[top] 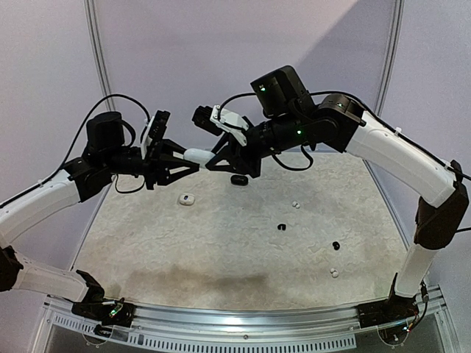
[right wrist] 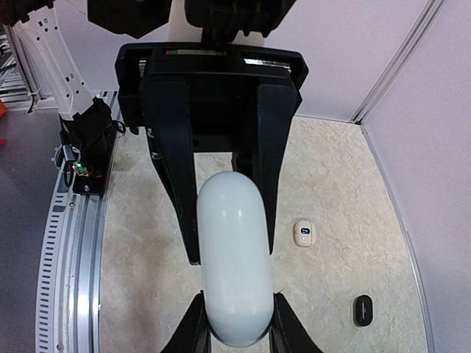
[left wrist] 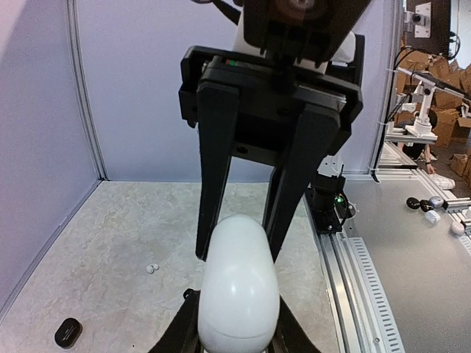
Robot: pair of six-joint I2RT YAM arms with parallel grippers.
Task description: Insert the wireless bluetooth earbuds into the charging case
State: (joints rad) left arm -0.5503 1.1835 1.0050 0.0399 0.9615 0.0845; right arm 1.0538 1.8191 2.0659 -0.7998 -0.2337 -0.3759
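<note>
A white oval charging case (top: 197,155) hangs in mid-air between both arms, its lid closed. My left gripper (top: 190,163) is shut on one end and my right gripper (top: 215,157) on the other. In the left wrist view the case (left wrist: 239,287) fills the space between my left gripper (left wrist: 237,337) jaws, with the right arm's fingers (left wrist: 215,184) flanking its far end. The right wrist view shows the case (right wrist: 234,265) clamped by my right gripper (right wrist: 237,332). Earbuds lie on the table: white ones (top: 295,204) (top: 334,273) and black ones (top: 280,226) (top: 336,245).
A small black case (top: 238,179) and a small white case with a blue display (top: 187,198) lie on the mottled mat (top: 221,250) under the arms. White walls close the back and sides. A metal rail (top: 243,323) runs along the near edge.
</note>
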